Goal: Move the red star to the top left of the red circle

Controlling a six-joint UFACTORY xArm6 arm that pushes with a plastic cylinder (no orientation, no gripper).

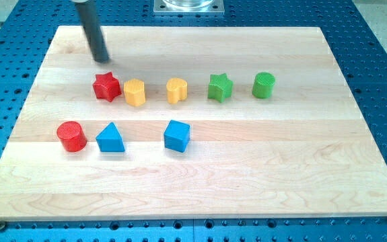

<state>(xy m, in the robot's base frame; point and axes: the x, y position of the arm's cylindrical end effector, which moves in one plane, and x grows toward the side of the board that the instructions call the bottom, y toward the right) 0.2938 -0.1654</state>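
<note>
The red star lies on the wooden board at the view's upper left. The red circle stands below it and to its left. My tip sits just above the red star, a small gap apart, slightly to its left. The rod rises from there to the view's top edge. The red star touches or nearly touches a yellow block on its right.
A yellow heart-like block, a green star and a green cylinder continue the upper row to the right. A blue triangle and a blue cube lie in the lower row. The board's top edge is close above my tip.
</note>
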